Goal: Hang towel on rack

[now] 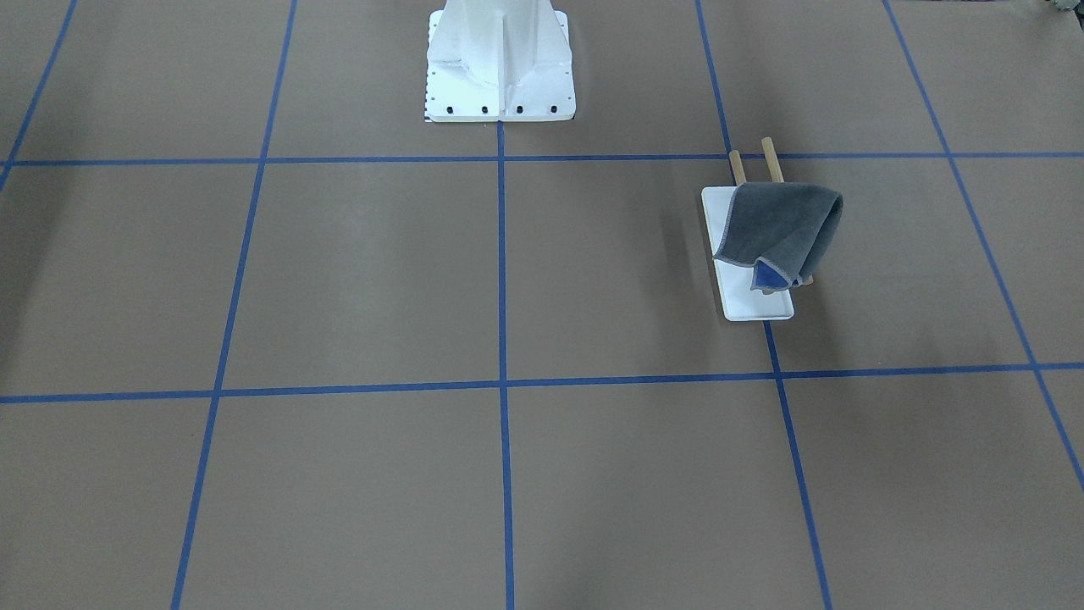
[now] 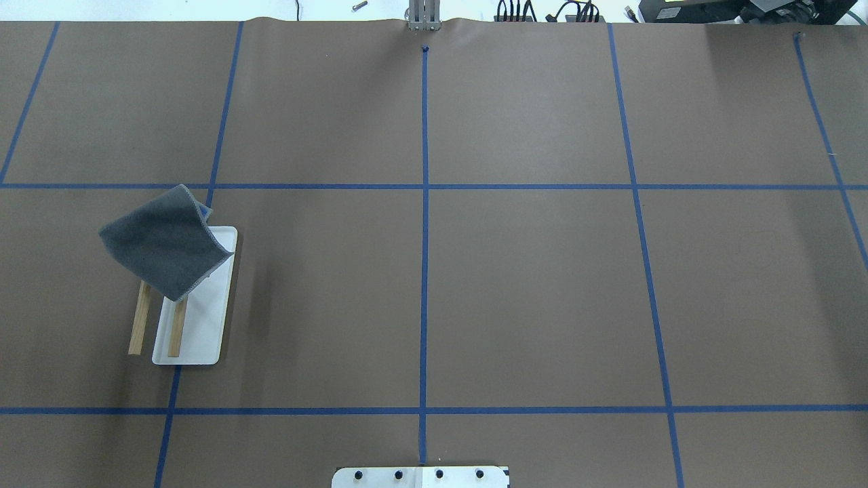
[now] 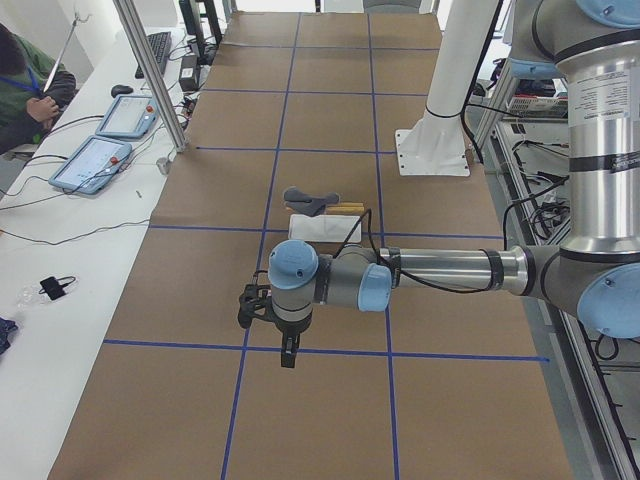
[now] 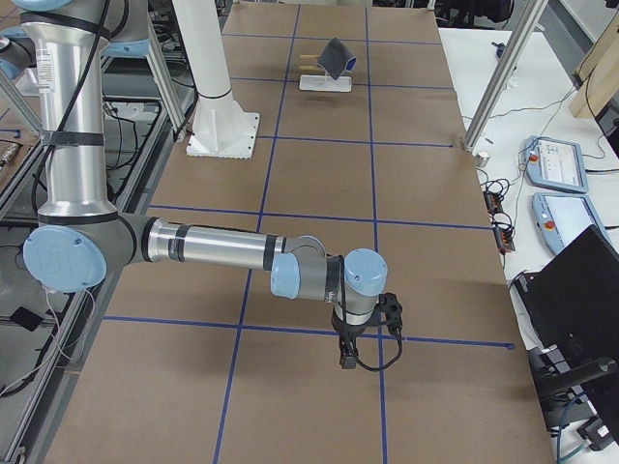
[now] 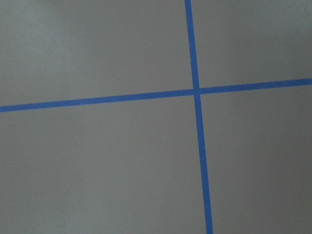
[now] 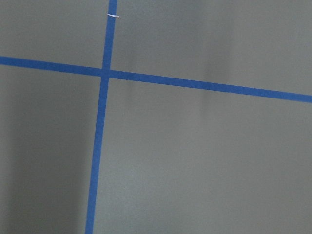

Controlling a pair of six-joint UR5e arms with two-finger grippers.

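The dark grey towel [image 1: 783, 224] hangs draped over the two wooden dowels [image 1: 771, 157] of the rack, whose white base [image 1: 754, 307] rests on the table. A blue corner patch shows at the towel's lower edge. The overhead view shows the towel [image 2: 163, 240] over the far end of the rack [image 2: 203, 332], at the table's left. My left gripper [image 3: 288, 355] shows only in the exterior left view, well away from the rack [image 3: 325, 228]. My right gripper [image 4: 346, 360] shows only in the exterior right view, far from the towel [image 4: 337, 56]. I cannot tell whether either is open or shut.
The white bolted robot mount [image 1: 500, 63] stands at the table's robot side. Blue tape lines [image 2: 425, 271] grid the brown table. Both wrist views show only table surface and tape. Tablets [image 3: 100, 160] and cables lie on a side bench; a person sits at the far left.
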